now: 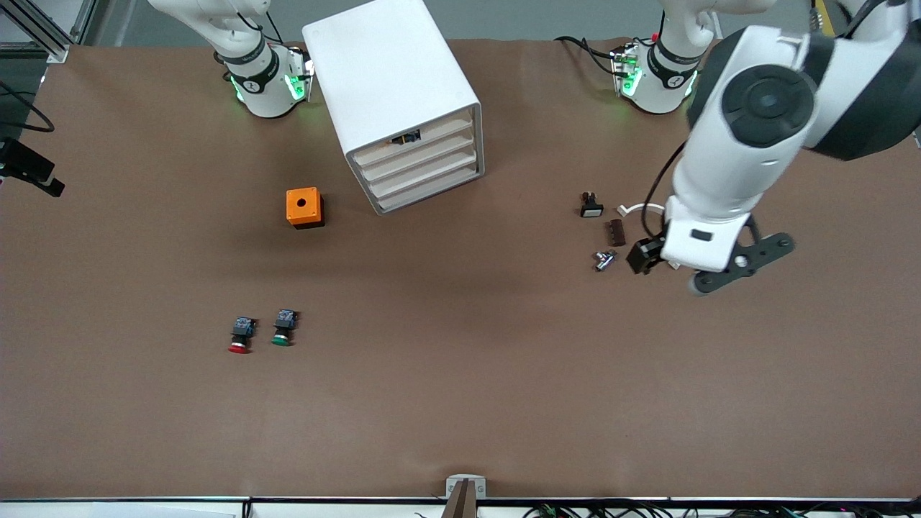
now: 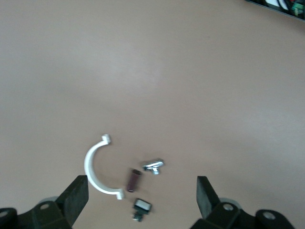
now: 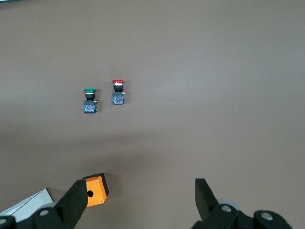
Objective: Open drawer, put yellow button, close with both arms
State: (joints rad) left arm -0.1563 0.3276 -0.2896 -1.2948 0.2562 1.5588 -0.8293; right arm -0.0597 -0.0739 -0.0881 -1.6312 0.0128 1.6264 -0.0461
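The white cabinet (image 1: pixel 388 79) stands between the arm bases. Its top drawer (image 1: pixel 421 142) has its front about level with the three below. A tiny dark thing with a yellow and blue bit (image 1: pixel 404 137), apparently the yellow button, shows in the gap over that front. My left gripper (image 1: pixel 645 256) is open and empty over small parts at the left arm's end, as its wrist view (image 2: pixel 141 190) shows. My right gripper (image 3: pixel 140 192) is open and empty, high over the table near the cabinet's corner (image 3: pixel 24 204). It is only partly in the front view, at the left edge.
An orange box (image 1: pixel 304 207) (image 3: pixel 94 190) sits beside the cabinet. A red-capped button (image 1: pixel 240 336) and a green-capped one (image 1: pixel 283 328) lie nearer the camera. Under the left gripper lie a white clip (image 2: pixel 93 167), brown piece (image 2: pixel 134 179), metal piece (image 2: pixel 154 166) and black switch (image 2: pixel 141 208).
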